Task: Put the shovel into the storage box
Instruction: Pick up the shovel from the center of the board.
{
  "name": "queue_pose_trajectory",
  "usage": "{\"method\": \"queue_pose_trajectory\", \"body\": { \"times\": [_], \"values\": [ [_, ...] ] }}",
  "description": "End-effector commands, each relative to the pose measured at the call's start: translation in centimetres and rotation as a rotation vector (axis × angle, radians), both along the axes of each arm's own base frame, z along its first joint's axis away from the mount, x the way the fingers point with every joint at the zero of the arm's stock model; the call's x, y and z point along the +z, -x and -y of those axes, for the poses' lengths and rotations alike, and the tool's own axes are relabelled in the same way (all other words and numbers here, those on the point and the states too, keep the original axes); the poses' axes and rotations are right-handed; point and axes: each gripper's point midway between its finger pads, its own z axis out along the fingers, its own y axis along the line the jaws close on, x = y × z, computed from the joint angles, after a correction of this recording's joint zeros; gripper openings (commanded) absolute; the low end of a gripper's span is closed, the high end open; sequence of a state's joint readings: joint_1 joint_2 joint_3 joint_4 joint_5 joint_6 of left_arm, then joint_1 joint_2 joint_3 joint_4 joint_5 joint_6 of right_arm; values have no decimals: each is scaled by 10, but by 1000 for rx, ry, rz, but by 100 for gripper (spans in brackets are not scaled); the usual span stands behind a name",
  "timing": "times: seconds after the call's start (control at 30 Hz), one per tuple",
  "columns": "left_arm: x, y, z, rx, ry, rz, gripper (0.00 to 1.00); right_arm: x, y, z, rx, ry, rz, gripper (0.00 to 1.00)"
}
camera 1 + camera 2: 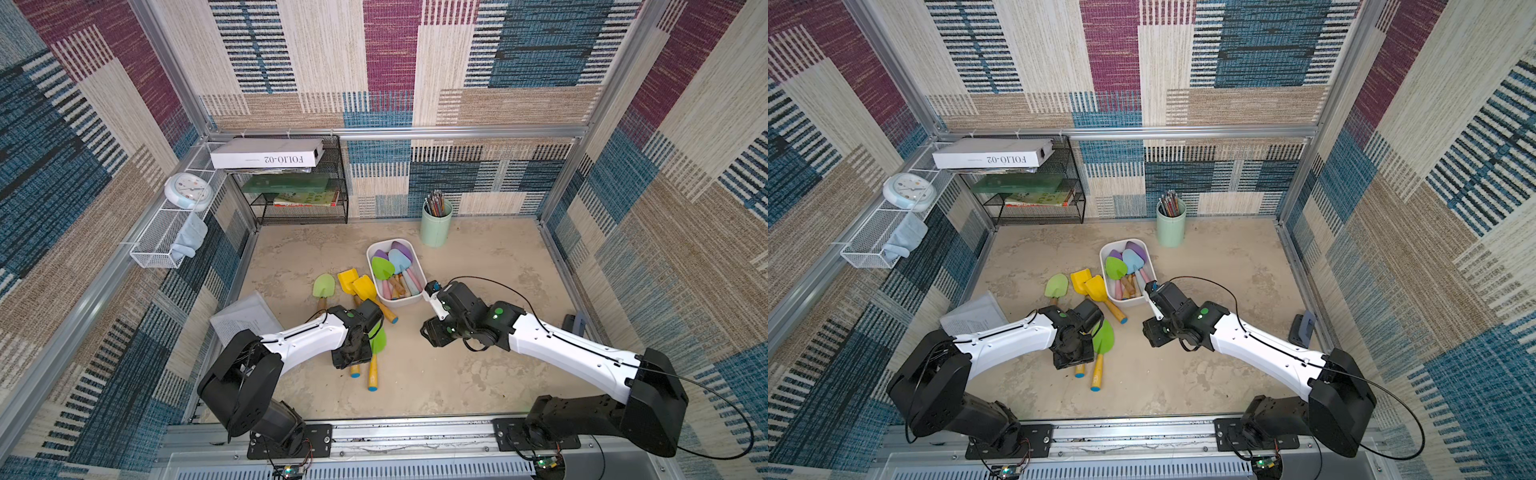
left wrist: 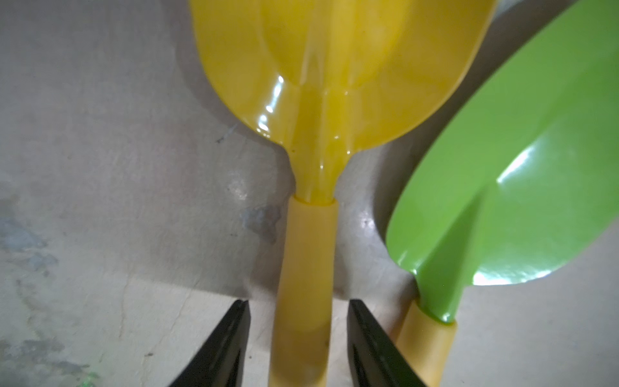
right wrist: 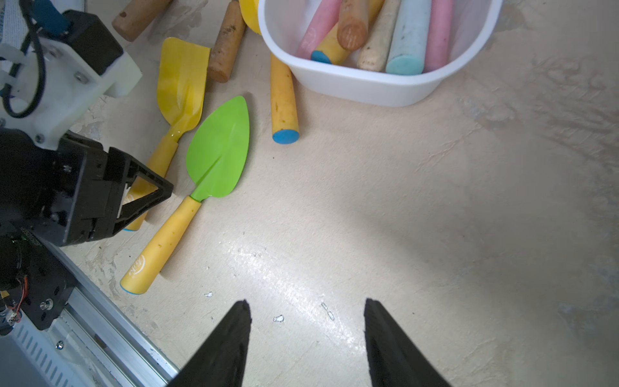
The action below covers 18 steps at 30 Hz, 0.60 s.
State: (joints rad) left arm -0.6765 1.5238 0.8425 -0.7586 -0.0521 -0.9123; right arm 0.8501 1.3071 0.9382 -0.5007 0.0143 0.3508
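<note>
A yellow shovel [image 2: 341,67] lies flat on the table. My left gripper [image 2: 298,303] is open and straddles its yellow handle [image 2: 306,254], with a small gap on each side. A bright green shovel [image 3: 219,150] lies right beside it. In a top view the left wrist [image 1: 353,332] hides the yellow blade; only the handle's blue end [image 1: 354,372] shows. The white storage box [image 1: 401,302] holds several shovels. My right gripper [image 3: 306,303] is open over bare table in front of the box [image 3: 361,87], holding nothing.
Two more yellow shovels [image 1: 358,284] and a light green one [image 1: 323,286] lie left of the box. A mint pencil cup [image 1: 436,226] stands behind it. Paper sheets [image 1: 245,320] lie at the left. A black mesh shelf [image 1: 299,199] is at the back left, and a dark object [image 1: 575,324] sits at the right edge.
</note>
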Motion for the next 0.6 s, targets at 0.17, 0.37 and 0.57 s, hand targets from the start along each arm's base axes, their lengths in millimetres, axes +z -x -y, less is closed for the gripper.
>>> {"method": "queue_pose_trajectory", "body": {
  "times": [0.17,0.37,0.57],
  "values": [
    [-6,-1,1,-1,-9,-10,27,0,1,1,0,0,2,59],
    [-3,-1,2,-3,0,-3,0,2,1,3,-9,-3,7,59],
    [10,-3,5,-15,27,24,0,10,-5,1,-36,-32,32,59]
  ]
}}
